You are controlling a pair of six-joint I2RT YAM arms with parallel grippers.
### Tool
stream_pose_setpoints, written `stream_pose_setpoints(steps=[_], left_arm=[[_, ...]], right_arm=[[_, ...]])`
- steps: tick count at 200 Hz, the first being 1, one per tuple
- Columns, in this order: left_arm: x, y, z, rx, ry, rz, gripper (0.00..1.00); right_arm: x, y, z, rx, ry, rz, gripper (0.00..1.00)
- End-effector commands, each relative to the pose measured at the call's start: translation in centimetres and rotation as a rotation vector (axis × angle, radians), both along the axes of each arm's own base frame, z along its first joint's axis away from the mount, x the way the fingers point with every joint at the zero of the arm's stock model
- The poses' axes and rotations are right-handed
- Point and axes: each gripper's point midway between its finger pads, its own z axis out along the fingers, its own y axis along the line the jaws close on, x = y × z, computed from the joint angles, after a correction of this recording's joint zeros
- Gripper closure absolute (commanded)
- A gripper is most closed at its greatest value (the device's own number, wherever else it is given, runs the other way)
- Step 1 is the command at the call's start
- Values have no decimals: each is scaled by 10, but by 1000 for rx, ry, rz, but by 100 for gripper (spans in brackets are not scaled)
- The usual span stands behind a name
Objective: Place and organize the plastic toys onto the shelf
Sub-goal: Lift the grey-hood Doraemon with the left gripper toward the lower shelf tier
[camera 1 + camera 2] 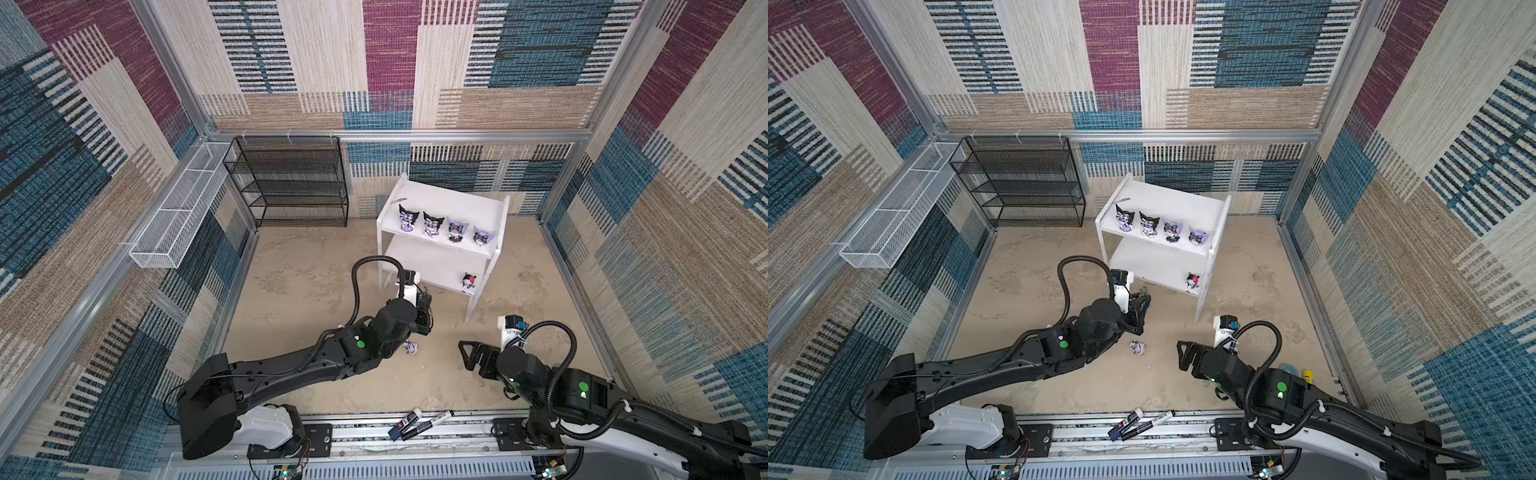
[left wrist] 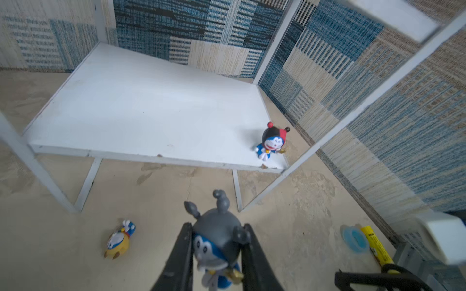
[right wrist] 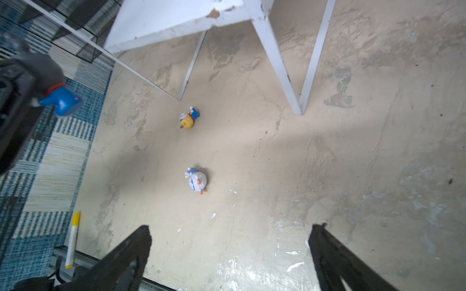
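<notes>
Both top views looked steeply down from high over the near edge, near-identical, taking in the whole floor (image 1: 311,270) and the white shelf (image 1: 449,199). Left wrist cam sat low and close, facing the shelf's bottom board (image 2: 151,105); right wrist cam looked down at the floor by its legs. Both caught the yellow toy (image 2: 117,243) (image 3: 187,121)

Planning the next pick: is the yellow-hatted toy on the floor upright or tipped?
Tipped. The yellow-hatted toy lies on its side on the floor, as both wrist views show.
</notes>
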Motion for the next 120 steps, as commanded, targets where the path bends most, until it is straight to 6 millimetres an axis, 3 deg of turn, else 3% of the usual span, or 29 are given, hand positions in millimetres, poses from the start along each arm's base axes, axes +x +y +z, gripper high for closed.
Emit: stream_pose_setpoints(steps=[1, 54, 120], left_arm=[[13, -19, 34, -60, -136, 2, 81], [36, -48, 28, -16, -193, 33, 82], [48, -63, 11, 40, -211, 59, 81]], right_arm=[[4, -5, 13, 32, -51, -25, 0], [4, -13, 24, 80, -85, -48, 1], [6, -25, 47, 142, -171, -72, 0]])
